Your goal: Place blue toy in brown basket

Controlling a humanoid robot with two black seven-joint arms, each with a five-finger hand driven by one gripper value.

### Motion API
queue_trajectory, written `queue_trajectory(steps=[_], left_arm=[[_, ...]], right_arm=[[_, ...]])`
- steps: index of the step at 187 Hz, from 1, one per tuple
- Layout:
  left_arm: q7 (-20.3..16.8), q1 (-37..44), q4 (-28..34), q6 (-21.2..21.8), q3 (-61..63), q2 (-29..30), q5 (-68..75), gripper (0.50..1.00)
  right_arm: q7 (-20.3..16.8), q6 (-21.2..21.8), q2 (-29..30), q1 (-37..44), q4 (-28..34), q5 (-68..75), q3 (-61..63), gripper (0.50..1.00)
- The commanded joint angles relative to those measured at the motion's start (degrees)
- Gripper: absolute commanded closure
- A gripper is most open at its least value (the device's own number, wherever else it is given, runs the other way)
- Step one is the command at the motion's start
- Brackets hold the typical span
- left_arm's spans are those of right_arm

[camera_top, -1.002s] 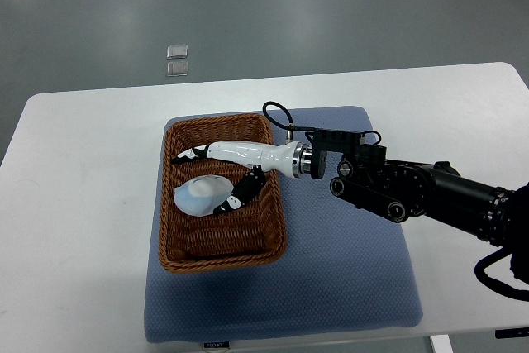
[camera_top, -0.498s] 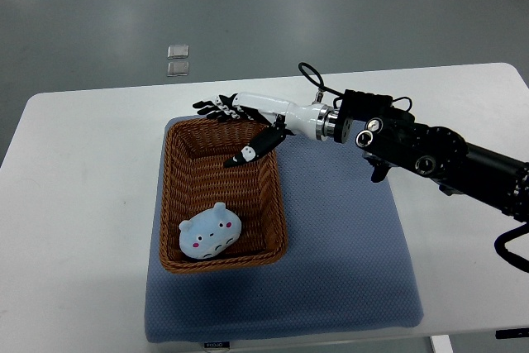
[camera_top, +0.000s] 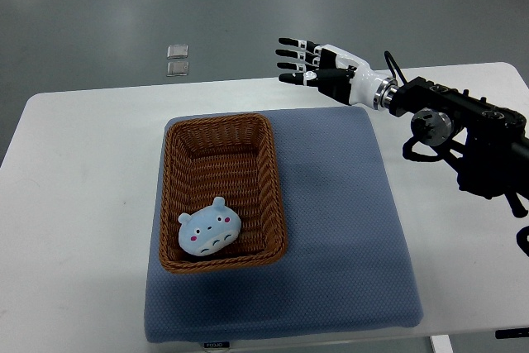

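white table (camera_top: 83, 171) carries all | blue mat (camera_top: 339, 229) covers its middle, reaching the near edge | right hand (camera_top: 318, 64) over the table's far edge, beyond the mat's far right corner, fingers spread, holding nothing | brown basket (camera_top: 169, 204) on mat's left side | blue toy (camera_top: 209, 231) lies in basket's near end

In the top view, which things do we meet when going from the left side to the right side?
Blue toy inside the brown basket → right hand, open, above the table's far edge.
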Motion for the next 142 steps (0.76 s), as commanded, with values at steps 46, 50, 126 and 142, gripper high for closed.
queue_trajectory(steps=[46,50,126,142], left_arm=[[0.00,-0.01,0.00,0.00,0.00,0.00,0.00,0.500],[0.00,-0.01,0.00,0.00,0.00,0.00,0.00,0.500],[0.00,-0.01,0.00,0.00,0.00,0.00,0.00,0.500],[0.00,-0.01,0.00,0.00,0.00,0.00,0.00,0.500]], right_arm=[[-0.76,-0.33,-0.02,-2.87,-2.41,7.13,1.33,0.589],[-0.59,-0.51,-0.11,-2.87,-2.50,7.13,1.33,0.589],[-0.50,-0.25,0.06,-2.87,-2.59,7.05,1.77,0.587],[-0.41,-0.25,-0.11,-2.87,-2.68,6.96,1.77,0.587]])
